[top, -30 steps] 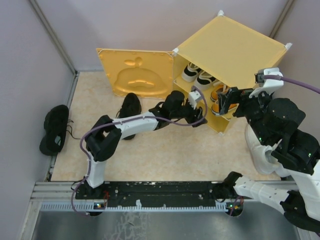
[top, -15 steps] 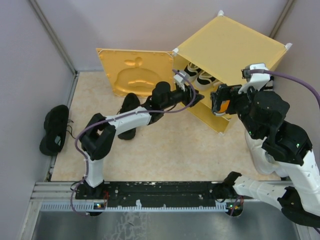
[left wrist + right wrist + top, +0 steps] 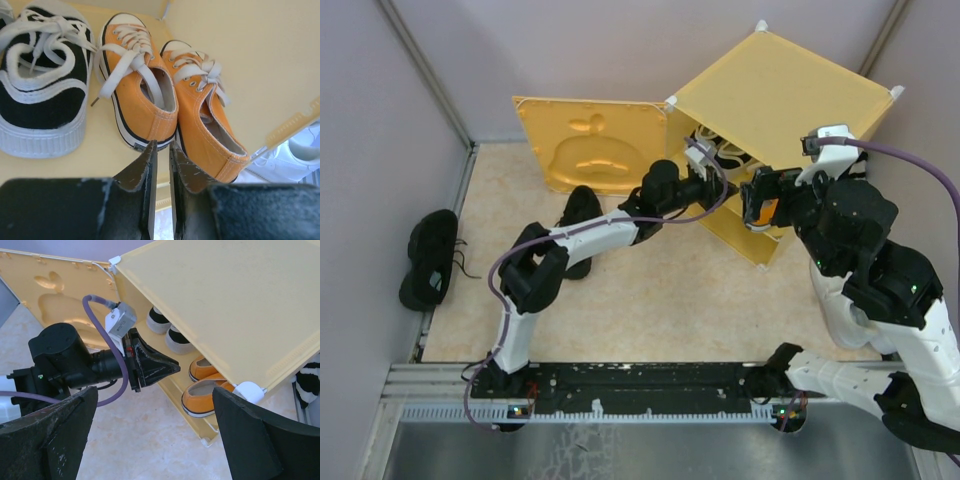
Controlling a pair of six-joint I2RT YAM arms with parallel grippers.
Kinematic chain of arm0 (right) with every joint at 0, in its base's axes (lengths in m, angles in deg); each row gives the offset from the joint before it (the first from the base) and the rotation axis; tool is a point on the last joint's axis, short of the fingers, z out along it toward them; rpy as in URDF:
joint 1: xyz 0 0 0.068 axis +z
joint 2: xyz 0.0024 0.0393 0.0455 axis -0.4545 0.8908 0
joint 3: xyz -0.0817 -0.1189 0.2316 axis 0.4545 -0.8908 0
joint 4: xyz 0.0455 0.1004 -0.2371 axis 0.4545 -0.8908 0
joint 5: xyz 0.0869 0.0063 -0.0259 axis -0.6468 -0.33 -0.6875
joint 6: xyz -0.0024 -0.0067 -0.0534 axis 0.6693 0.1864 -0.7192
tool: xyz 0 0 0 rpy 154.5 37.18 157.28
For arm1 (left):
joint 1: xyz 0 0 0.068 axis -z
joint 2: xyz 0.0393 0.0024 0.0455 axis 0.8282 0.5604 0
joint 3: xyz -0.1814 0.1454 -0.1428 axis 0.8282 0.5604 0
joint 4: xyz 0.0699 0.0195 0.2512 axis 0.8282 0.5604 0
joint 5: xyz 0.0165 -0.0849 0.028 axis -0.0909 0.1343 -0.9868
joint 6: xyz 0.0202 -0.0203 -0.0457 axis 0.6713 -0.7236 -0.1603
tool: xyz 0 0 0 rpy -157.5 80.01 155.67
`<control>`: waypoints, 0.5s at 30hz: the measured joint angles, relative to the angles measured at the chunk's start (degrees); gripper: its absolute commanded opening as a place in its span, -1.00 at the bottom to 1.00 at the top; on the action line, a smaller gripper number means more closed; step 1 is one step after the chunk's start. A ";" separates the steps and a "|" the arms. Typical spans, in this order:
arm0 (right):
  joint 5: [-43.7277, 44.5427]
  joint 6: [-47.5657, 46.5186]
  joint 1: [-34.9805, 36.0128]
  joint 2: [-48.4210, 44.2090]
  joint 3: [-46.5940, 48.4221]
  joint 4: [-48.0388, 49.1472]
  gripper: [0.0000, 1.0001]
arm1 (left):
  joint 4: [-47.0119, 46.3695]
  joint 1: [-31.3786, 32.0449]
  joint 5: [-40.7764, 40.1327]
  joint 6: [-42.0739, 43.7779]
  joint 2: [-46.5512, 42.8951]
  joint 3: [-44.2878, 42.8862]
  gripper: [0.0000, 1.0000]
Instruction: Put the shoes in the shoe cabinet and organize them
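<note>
Beige floor (image 3: 650, 300) w/ grey walls round it. The shoe cabinet (image 3: 780, 100) stands back right, its door (image 3: 590, 145) wide open to the left. Inside, on one shelf (image 3: 100, 157), the orange pair (image 3: 145, 107) sits side by side, heels toward the opening. A black-and-white sneaker (image 3: 42, 85) is just beside it, on the left in the left wrist view.

The empty left gripper (image 3: 161, 147) is at the cabinet's mouth, fingers nearly together w/ only a thin slit between. Its tips sit just short of the orange heels, approx in line w/ the gap between the two shoes, touching neither.

The right gripper (image 3: 154, 395) hangs outside near the cabinet's front corner, fingers spread wide, holding nothing. The orange pair lies beyond it, lower down.

One all-black sneaker (image 3: 580, 208) lies on the floor below the door, partly under the left arm (image 3: 590, 240). More all-black footwear (image 3: 430, 258) lies at the far-left floor edge, well apart from both grippers; one shoe or two, can't tell. A white shoe (image 3: 295, 155) shows past a panel edge, bottom right of the left wrist view; which compartment, can't tell.
</note>
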 measured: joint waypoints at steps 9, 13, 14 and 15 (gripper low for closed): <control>-0.11 -0.04 0.00 -0.04 -0.02 0.13 0.96 | 6.25 1.66 0.50 1.29 4.94 -5.07 -0.62; -0.33 -0.04 0.00 -0.07 -0.02 0.72 0.96 | 10.75 2.54 -1.01 1.92 8.94 -10.45 -0.67; -0.35 -0.04 0.00 -0.13 -0.04 0.90 0.96 | 11.39 2.67 -1.64 1.95 9.49 -11.39 -0.67; -0.37 -0.04 0.00 -0.26 -0.09 0.94 0.96 | 11.82 2.73 -2.25 1.90 9.70 -11.98 -0.67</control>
